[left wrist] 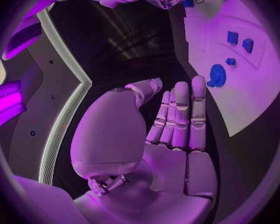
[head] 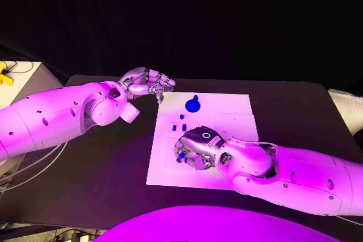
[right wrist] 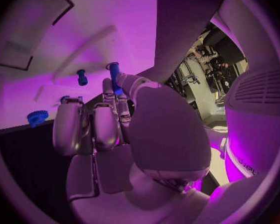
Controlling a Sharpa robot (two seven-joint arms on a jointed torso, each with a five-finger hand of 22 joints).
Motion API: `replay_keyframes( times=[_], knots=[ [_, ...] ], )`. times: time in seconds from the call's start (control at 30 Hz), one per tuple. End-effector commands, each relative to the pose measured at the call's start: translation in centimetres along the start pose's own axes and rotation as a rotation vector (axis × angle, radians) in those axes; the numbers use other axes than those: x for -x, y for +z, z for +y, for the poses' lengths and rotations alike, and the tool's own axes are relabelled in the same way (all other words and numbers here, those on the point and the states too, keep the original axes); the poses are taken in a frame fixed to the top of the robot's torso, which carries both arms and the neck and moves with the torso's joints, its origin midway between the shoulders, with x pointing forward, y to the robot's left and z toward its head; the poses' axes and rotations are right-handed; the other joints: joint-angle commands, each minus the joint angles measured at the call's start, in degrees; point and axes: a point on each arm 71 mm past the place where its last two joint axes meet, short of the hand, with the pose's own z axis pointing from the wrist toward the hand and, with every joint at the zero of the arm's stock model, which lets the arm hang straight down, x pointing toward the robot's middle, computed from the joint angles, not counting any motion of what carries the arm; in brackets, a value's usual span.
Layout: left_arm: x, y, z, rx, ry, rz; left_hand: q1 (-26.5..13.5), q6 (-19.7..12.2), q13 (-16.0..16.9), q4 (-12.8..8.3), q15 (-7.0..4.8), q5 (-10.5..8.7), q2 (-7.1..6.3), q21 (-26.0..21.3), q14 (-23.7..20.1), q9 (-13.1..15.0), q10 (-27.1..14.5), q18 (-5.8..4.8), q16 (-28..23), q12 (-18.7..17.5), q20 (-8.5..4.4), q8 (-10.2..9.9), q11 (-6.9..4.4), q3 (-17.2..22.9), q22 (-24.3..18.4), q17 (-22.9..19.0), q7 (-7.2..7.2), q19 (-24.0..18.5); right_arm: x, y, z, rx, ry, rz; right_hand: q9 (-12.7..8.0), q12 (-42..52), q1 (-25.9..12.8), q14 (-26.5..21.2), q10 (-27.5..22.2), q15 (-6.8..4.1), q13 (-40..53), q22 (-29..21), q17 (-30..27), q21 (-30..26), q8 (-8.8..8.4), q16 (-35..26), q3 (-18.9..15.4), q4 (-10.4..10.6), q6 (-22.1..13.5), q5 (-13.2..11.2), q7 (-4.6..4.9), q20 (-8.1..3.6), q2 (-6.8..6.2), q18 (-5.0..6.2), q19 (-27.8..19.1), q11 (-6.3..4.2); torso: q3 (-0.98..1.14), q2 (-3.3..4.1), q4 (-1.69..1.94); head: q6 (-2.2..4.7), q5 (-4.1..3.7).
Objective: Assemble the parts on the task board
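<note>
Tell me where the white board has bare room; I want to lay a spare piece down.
The task board is bare along its right side, from the round blue part across to the right edge. The near left portion is crowded: the right hand sits there with small blue parts beside it.

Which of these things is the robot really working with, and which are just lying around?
Job:
white task board
round blue part
small blue parts
blue peg, pinched by right hand

Lying about:
yellow object on pale surface off the table
cables
</note>
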Motion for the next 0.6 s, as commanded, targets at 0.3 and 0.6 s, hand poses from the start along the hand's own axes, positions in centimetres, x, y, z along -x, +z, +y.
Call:
replay_keyframes(
  times=[0.3,0.6],
  knots=[
    [-0.17,0.03,-0.11,-0.007,-0.011,0.015,0.0,-0.3,-0.1,-0.3,0.41,0.23,0.50,-0.4,-0.1,-0.1,-0.2,0.42,-0.2,-0.2,0.17,0.2,0.00,0.1,-0.1,-0.1,0.40,0.0,-0.96,0.02,-0.19,-0.015,-0.027,0.044,2.4,0.0,-0.3,0.5,3.7,-0.21,0.0,8.6,0.1,-0.1,0.19,0.1,0.2,-0.1,0.2,0.1,0.32,-0.30,0.55,-0.68,2.2,-3.27,0.01,0.00,-0.03,0.00,0.05],
    [-0.17,0.04,-0.10,-0.007,-0.012,0.016,0.0,-0.3,-0.1,-0.3,0.41,0.23,0.50,-0.4,-0.1,-0.1,-0.2,0.42,-0.2,-0.2,0.17,0.2,0.00,0.1,-0.1,-0.1,0.40,0.0,-1.33,0.17,-0.29,-0.023,-0.045,0.060,2.7,-0.3,-0.7,0.4,3.6,-0.16,0.1,8.4,-0.4,-0.8,0.27,-0.2,0.3,-0.4,0.0,-0.1,0.35,-0.27,0.33,-0.57,2.1,-3.21,-0.01,0.04,0.00,0.00,0.05]
  ],
)
